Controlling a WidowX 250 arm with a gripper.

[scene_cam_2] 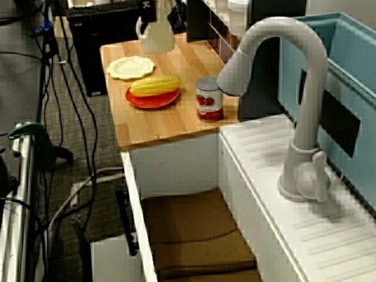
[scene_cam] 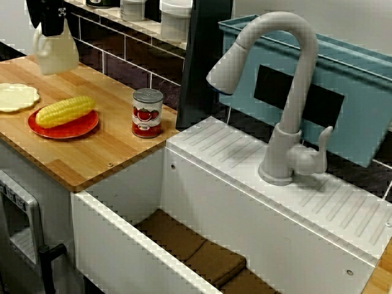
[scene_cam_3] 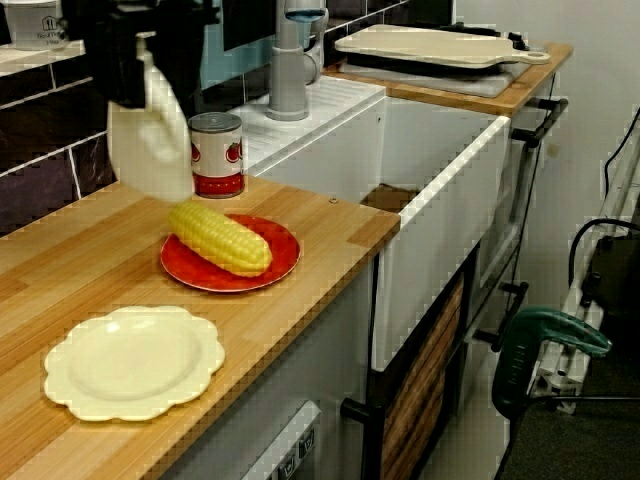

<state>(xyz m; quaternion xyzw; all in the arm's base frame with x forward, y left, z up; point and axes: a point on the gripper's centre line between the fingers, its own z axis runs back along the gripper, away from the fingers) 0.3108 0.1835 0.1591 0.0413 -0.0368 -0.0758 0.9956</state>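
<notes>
In the view from the side, my black gripper (scene_cam: 50,24) hangs at the far left back of the wooden counter (scene_cam: 104,153). It looks shut on the narrow top of a cream-white jug (scene_cam: 56,55), whose base is well above the wood. The view from above shows the gripper (scene_cam_2: 154,12) and jug (scene_cam_2: 157,38) at the counter's far end. In the view from the counter's end, the gripper (scene_cam_3: 150,60) and jug (scene_cam_3: 150,150) are up and to the left of a yellow corn cob (scene_cam_3: 220,238) lying on a red plate (scene_cam_3: 285,245).
An empty cream scalloped plate (scene_cam_3: 135,362) lies near the counter's end. A tomato can (scene_cam: 147,113) stands upright by the white sink (scene_cam: 122,239), which has brown cloth at its bottom. A grey faucet (scene_cam: 288,92) and a blue bin (scene_cam: 361,104) stand behind the sink.
</notes>
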